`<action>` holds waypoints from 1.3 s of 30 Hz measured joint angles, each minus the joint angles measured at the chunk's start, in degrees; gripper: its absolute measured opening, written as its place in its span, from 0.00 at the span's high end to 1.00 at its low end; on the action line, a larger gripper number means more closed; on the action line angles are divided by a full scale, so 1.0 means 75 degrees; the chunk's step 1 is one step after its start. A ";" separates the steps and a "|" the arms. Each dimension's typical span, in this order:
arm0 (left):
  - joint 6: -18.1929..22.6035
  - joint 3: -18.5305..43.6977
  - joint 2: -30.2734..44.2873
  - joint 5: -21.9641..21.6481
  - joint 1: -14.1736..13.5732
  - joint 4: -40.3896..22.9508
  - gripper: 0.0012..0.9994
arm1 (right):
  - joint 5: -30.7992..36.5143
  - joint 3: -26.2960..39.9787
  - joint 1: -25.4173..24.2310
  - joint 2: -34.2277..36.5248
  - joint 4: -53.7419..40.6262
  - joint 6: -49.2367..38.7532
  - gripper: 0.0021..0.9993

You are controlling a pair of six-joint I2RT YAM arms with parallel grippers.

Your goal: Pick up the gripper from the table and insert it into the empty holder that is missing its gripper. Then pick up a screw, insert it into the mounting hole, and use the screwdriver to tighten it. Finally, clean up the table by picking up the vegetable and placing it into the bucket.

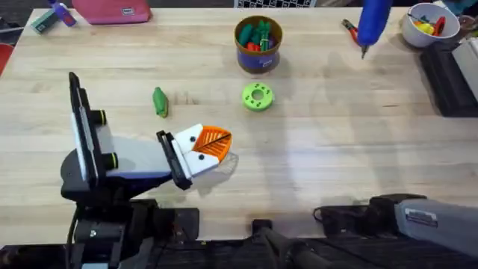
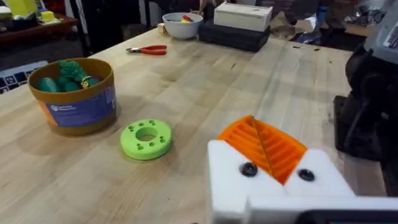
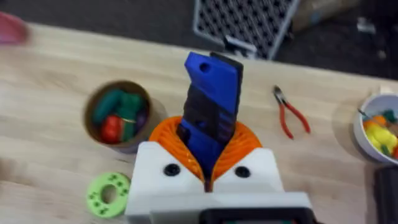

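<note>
My right gripper (image 3: 208, 149) is shut on the blue screwdriver (image 3: 211, 99), which stands up between its orange pads. In the overhead view the screwdriver (image 1: 372, 22) hangs at the far right, bit down, above the table. My left gripper (image 1: 215, 142) rests low over the table's front left with its orange pads pressed together and nothing between them; it is also seen close up (image 2: 261, 142). The green vegetable (image 1: 160, 101) lies on the wood beyond it. The bucket (image 1: 258, 43) stands at the far middle with several toys inside. The orange gripper pieces, white holders and screws are in view on my left hand.
A lime-green disc (image 1: 258, 97) lies just in front of the bucket. Red-handled pliers (image 1: 349, 30) and a white bowl (image 1: 429, 24) sit at the far right, beside a black box (image 1: 452, 75). A pink case (image 1: 112, 10) lies far left.
</note>
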 joint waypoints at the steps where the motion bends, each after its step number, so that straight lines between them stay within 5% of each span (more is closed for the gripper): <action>1: 0.0000 -0.0002 -0.0002 0.0000 0.0000 0.0000 0.98 | -0.0152 0.0000 0.0027 -0.0222 0.0045 0.0102 0.98; 10: 0.0000 -0.0002 0.0000 0.0000 0.0000 0.0000 0.98 | -0.1561 0.0000 0.0276 -0.1373 0.0096 0.0740 0.98; 19: -0.0002 -0.0001 0.0000 0.0000 0.0000 0.0000 0.98 | -0.1926 -0.0745 0.1016 -0.1792 0.1408 0.1465 0.98; 31: 0.0000 -0.0002 0.0000 0.0000 0.0000 0.0000 0.98 | -0.2277 -0.4069 0.2021 -0.3131 0.6057 0.2910 0.98; 39: 0.0000 -0.0002 0.0000 0.0000 0.0000 0.0000 0.98 | -0.4143 -0.5350 0.2654 -0.3009 0.9127 0.3544 0.98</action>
